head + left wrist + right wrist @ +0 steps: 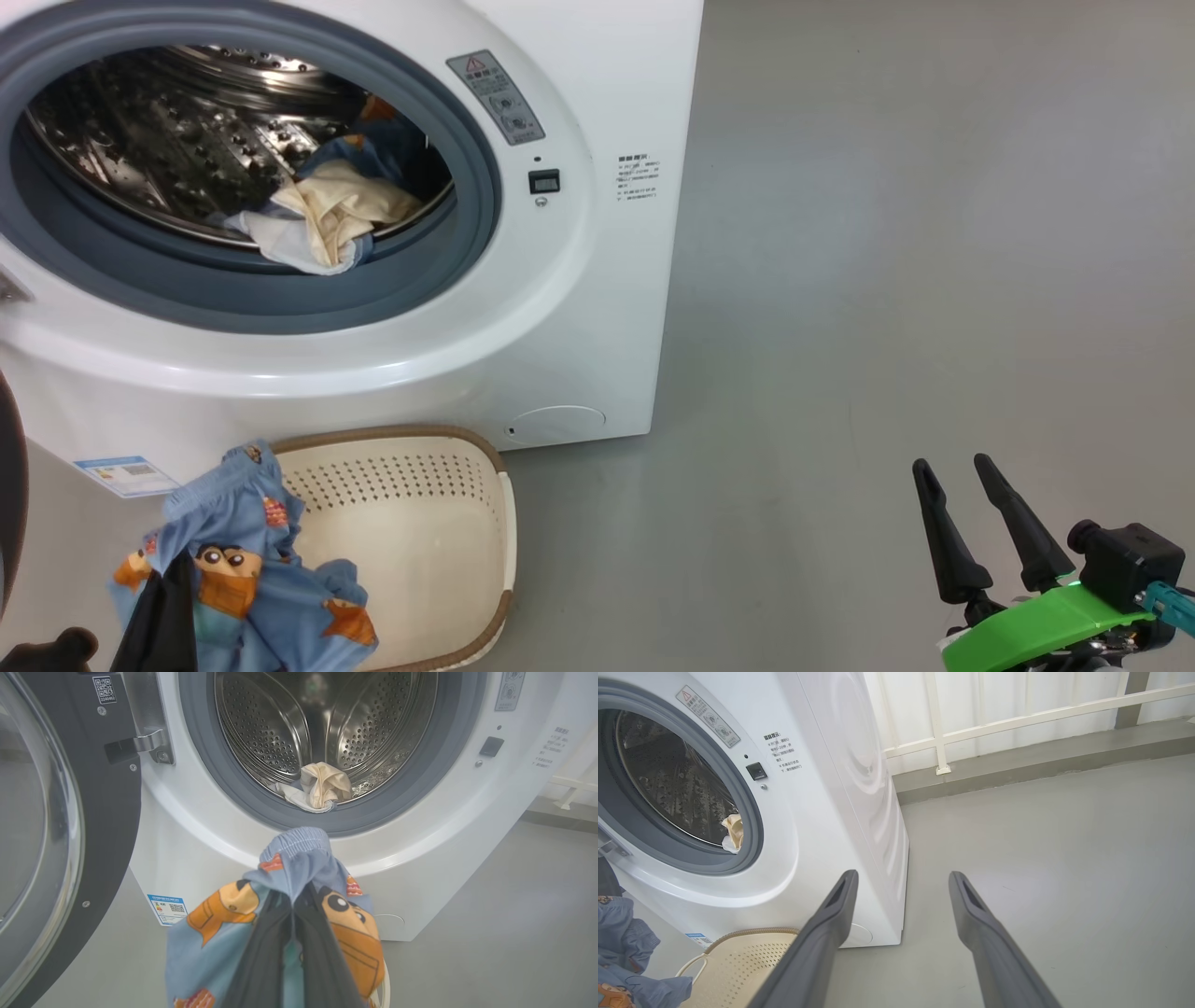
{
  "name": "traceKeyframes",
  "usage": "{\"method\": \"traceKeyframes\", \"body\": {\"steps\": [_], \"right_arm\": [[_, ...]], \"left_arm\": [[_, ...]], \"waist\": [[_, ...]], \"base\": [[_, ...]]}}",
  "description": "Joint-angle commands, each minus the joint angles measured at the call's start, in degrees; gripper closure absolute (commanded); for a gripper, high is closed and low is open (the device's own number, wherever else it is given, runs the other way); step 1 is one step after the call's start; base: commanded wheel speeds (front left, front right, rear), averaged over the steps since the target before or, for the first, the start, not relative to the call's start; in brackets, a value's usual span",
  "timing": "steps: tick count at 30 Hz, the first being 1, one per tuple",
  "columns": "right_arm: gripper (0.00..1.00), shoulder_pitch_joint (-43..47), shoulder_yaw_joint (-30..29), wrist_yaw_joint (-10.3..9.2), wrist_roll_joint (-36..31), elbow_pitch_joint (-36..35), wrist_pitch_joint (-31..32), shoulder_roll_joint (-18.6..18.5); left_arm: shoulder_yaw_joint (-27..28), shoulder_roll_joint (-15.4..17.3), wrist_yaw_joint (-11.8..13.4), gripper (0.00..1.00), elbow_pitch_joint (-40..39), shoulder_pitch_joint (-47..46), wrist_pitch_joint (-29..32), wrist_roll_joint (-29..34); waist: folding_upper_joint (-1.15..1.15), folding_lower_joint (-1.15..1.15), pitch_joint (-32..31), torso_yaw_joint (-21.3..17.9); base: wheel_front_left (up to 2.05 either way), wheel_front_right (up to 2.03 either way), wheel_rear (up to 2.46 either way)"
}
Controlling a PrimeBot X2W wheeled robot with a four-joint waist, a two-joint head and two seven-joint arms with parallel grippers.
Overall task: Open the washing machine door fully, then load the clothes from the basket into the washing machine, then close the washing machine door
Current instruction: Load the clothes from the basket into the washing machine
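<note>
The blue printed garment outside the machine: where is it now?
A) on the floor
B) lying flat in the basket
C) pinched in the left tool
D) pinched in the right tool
C: the left tool is shut on the blue garment, while the right tool is open and empty.

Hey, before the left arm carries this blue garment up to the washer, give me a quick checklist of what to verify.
1. Washing machine door swung wide open: ok.
2. Left tool shut on the blue garment: ok.
3. Garment lifted free of the basket: cannot tell, its lower end is out of frame.
4. Drum mouth free: not ok, cream clothes lie on the grey gasket lip; the new load should probably go deeper.
5. Right tool open, over the floor, apart from the washing machine: ok.
</note>
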Motion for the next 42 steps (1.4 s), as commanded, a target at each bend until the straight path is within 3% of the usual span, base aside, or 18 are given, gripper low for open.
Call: {"method": "traceKeyframes", "body": {"steps": [1,10,19,30,42], "right_arm": [[0.0,0.8,1.0,0.09,0.8,-1.5,-0.4,-0.7],[0.0,-0.3,1.4,0.09,0.4,-2.0,-0.4,0.5],[0.0,-3.2,2.3,0.09,0.0,-2.2,-0.4,2.0],[0.0,-7.5,3.8,0.09,-0.3,-2.3,-0.4,4.3],[0.0,-11.1,6.0,0.09,-0.2,-2.4,-0.4,7.0]], "left_arm": [[2.3,1.0,-0.1,1.0,-1.8,-0.9,-0.8,0.7],[1.9,2.2,-0.1,1.0,-2.1,-6.3,-0.8,-1.0],[0.8,6.8,-0.1,1.0,-0.6,-24.0,-0.8,-2.8],[-4.7,12.2,-0.1,1.0,20.5,-48.0,-0.8,-3.1],[-10.1,15.3,-0.1,1.0,42.5,-63.7,-0.8,-1.4]], "waist": [[0.0,0.0,0.0,0.0],[0.0,0.0,2.5,-0.6],[0.0,0.0,7.1,-2.1],[0.0,0.0,13.7,-6.4],[0.0,0.0,19.8,-11.9]], "base": [[0.0,0.0,0.0],[0.0,0.0,0.0],[0.0,0.0,0.0],[0.0,0.0,0.0],[0.0,0.0,0.0]]}}
